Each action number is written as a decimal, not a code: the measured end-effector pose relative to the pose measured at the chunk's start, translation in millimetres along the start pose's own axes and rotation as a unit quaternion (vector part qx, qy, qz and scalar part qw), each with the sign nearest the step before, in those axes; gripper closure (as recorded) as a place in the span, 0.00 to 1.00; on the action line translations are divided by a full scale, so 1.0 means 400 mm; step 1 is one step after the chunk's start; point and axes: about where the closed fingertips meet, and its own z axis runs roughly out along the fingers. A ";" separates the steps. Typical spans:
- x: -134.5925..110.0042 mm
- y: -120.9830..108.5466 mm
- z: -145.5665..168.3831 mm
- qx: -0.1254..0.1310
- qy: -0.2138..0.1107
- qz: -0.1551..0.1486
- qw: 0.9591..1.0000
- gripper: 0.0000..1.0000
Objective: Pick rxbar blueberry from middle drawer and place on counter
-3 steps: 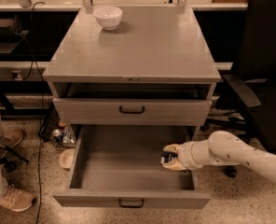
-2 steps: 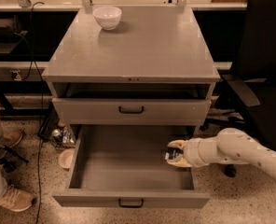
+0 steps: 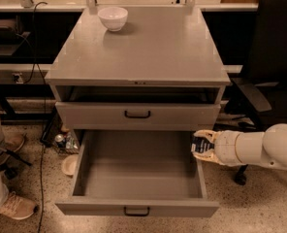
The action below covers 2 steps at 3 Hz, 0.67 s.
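The middle drawer (image 3: 136,208) is pulled wide open at the bottom of the grey cabinet, and its inside is bare. My gripper (image 3: 200,146) reaches in from the right on a white arm. It is shut on the rxbar blueberry (image 3: 199,142), a small dark navy wrapper held between the tan fingers (image 3: 204,133). The bar hangs just above the drawer's right wall, near its back corner. The counter (image 3: 148,47) is the broad grey top of the cabinet, well above the gripper.
A white bowl (image 3: 113,17) stands at the counter's back left. A grey drawer with a taller front (image 3: 137,114) is just above the gripper. A black office chair (image 3: 274,57) stands to the right. A person's shoes (image 3: 15,207) and floor clutter (image 3: 66,142) are at the left.
My gripper has risen and moved right with the bar, from low inside the drawer to just above its right wall.
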 end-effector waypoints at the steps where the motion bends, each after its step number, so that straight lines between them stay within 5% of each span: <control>1: 0.000 0.000 0.000 0.000 0.000 0.000 1.000 1.00; 2: -0.026 -0.032 -0.006 0.005 -0.011 -0.006 1.000 1.00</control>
